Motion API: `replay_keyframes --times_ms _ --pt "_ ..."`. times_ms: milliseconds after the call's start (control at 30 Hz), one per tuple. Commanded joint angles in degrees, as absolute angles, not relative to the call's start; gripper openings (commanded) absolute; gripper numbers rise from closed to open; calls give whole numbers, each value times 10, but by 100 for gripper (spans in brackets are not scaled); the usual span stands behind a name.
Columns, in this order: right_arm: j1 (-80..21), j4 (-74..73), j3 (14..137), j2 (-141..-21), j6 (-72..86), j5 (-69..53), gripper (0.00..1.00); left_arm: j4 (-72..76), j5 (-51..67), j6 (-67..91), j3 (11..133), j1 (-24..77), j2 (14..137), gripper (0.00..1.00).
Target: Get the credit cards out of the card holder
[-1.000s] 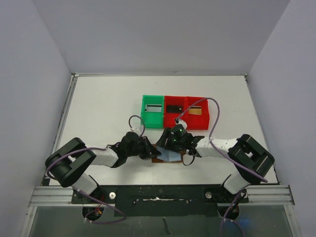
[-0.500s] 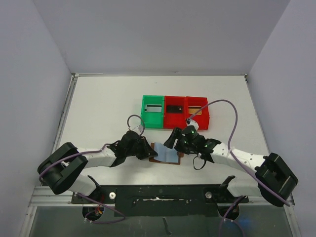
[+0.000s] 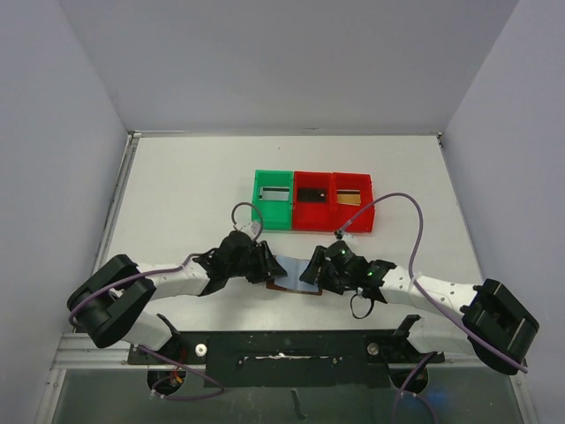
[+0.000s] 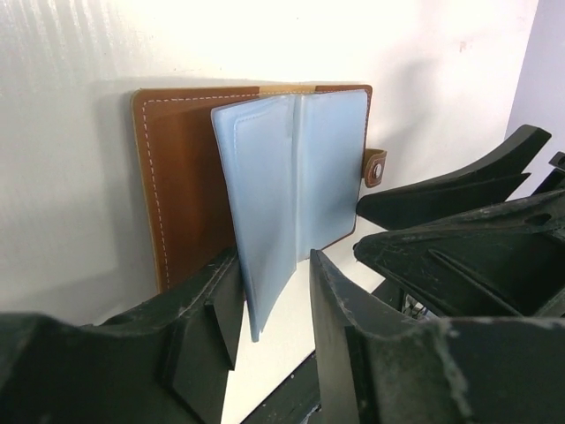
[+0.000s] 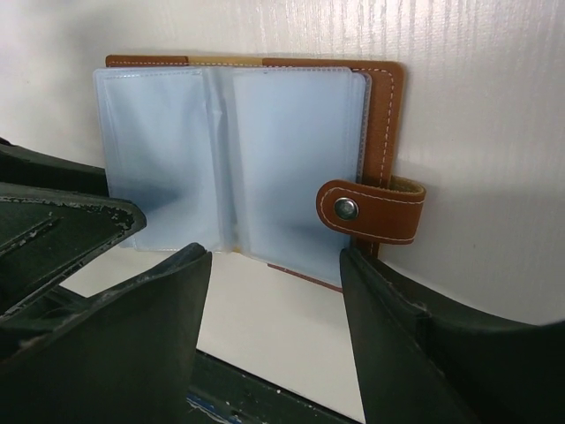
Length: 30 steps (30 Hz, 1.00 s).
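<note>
So here's where we're at: the small brown leather bifold card holder (image 5: 386, 115) lies open on the white table (image 3: 185, 203), near the front edge, right between the two grippers. Its pale blue-grey plastic sleeves (image 5: 291, 159) are fanned out. The snap tab (image 5: 369, 210) reaches in from the cover's right edge and lies over the right-hand sleeve.

The left gripper (image 4: 274, 265) has its jaws only a little apart. One sleeve leaf stands up off the cover with its lower corner down in that gap. We can't tell whether the fingers (image 4: 199, 327) actually pinch it; it looks like there's slack beside the leaf.

The right gripper (image 5: 274, 261) is spread wide and has hold of nothing. There's just bare table between its fingers, and it sits just short of the holder's near edge, below the tab.

The sleeves are cloudy, so we honestly can't make out whether any card sits inside them. From the top camera the two grippers cover only the ends of the holder, and its blue middle and brown near edge show plainly.

Further back, well apart from the holder, three plastic bins stand touching in a row. The green bin (image 3: 256, 203) has a grey card (image 3: 276, 193) in it. The middle red bin (image 3: 313, 223) has a dark card (image 3: 309, 193), and the right red bin (image 3: 366, 218) has a tan card (image 3: 350, 198). All three cards are too small for us to read anything on them.
</note>
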State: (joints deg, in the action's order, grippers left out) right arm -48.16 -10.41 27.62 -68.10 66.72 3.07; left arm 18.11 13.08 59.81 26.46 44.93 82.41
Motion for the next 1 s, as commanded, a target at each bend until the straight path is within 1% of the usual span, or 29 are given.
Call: replay_keyframes --times_ms 0,167,300,367,500,567,700,900,967 --pt "-485 -101 279 -672 677 57 61 160 125 563 303 447 819 36" --pt "-481 -88 268 -668 678 56 60 156 141 547 313 435 824 39" --pt "-475 -77 262 -671 678 46 58 156 154 540 323 430 835 40" --pt "-475 -71 258 -668 682 46 57 154 163 534 328 431 839 35" --pt "-470 -58 245 -660 689 49 55 152 164 540 317 432 837 18" --pt "-467 -58 243 -659 691 48 53 154 162 543 309 432 834 13" --pt "-462 -57 239 -661 693 51 50 152 165 543 308 434 836 6" --pt "-453 -14 226 -679 693 28 45 156 163 549 305 446 838 0" --pt "-448 -12 225 -694 697 24 44 161 162 553 303 450 840 0"
